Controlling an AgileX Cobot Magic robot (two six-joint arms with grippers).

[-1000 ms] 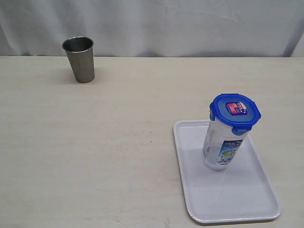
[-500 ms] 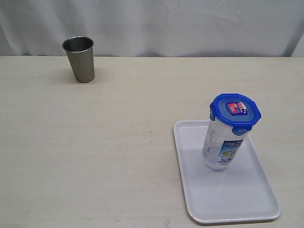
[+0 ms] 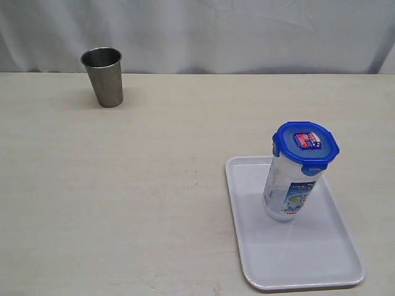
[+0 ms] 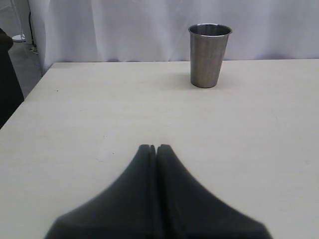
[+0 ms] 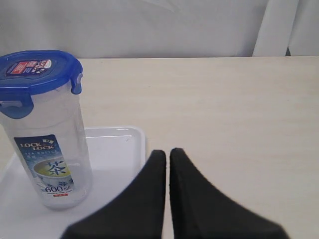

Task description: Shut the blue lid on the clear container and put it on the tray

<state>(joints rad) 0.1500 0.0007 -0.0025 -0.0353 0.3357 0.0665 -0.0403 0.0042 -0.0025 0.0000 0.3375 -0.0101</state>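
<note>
The clear container stands upright on the white tray, with the blue lid seated on its mouth. In the right wrist view the clear container, its blue lid and the tray show beside my right gripper, which is shut and empty, apart from the container. My left gripper is shut with nothing in it, over bare table. Neither gripper shows in the exterior view.
A steel cup stands upright at the far left of the table, and the same cup lies ahead of the left gripper. A white curtain hangs behind the table. The table's left edge shows in the left wrist view.
</note>
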